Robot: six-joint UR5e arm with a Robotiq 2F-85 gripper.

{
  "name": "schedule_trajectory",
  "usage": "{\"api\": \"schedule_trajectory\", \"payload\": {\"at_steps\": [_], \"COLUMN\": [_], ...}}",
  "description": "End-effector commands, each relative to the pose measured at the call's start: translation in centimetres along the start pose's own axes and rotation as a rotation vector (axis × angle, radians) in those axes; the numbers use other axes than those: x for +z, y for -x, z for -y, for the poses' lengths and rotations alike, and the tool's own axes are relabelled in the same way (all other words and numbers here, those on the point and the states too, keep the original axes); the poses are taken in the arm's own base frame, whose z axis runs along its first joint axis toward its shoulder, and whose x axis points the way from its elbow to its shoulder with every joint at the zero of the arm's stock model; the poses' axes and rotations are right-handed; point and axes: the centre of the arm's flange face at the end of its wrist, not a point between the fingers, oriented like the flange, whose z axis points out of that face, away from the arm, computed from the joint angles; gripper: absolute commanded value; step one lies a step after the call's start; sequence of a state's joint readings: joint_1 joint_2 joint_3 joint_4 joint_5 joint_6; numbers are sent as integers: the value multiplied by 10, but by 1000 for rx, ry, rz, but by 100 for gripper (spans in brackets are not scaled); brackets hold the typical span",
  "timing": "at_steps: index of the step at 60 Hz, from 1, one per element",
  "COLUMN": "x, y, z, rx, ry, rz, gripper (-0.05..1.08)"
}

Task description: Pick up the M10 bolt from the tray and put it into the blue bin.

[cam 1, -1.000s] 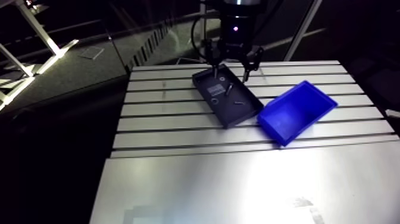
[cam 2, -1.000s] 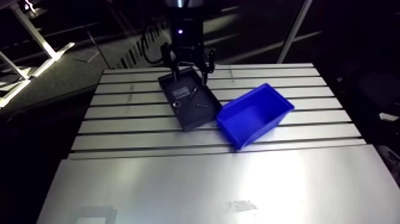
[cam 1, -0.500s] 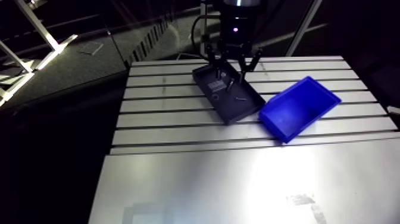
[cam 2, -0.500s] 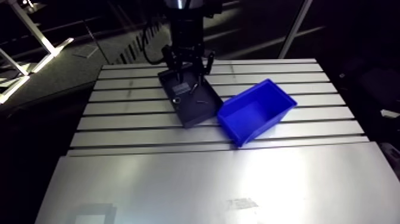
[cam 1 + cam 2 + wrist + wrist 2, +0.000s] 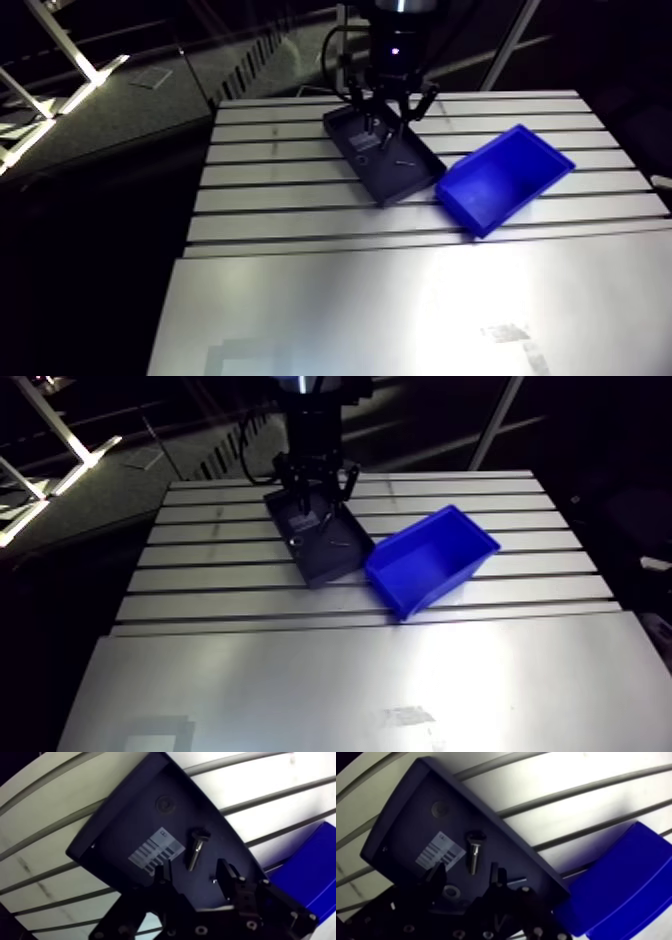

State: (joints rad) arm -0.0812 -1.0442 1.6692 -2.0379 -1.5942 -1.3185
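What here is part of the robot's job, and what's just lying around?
Part of the job: the bolt, the dark tray holding it, the blue bin, the open gripper above the bolt.
Just lying about, in the tray: a barcode label, a pale ring, a small screw.

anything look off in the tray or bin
Nothing stands out. The silver bolt lies flat in the dark rectangular tray, ahead of the open gripper; the blue plastic bin sits upright beside it.

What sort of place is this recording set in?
Probably a robotics lab or workshop bench: a slotted aluminium table, a dark rectangular parts tray holding a steel bolt, and a blue plastic bin.
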Motion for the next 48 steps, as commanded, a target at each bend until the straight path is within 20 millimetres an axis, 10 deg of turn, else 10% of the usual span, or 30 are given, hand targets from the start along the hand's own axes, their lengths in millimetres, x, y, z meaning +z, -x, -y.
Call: {"api": "schedule_trajectory", "payload": {"at_steps": [1, 48], "x": [4, 13], "y": [0, 0], "z": [0, -3], "rx": [3, 19], "ry": [-1, -1], "rz": [-4, -32], "gripper": [44, 50]}}
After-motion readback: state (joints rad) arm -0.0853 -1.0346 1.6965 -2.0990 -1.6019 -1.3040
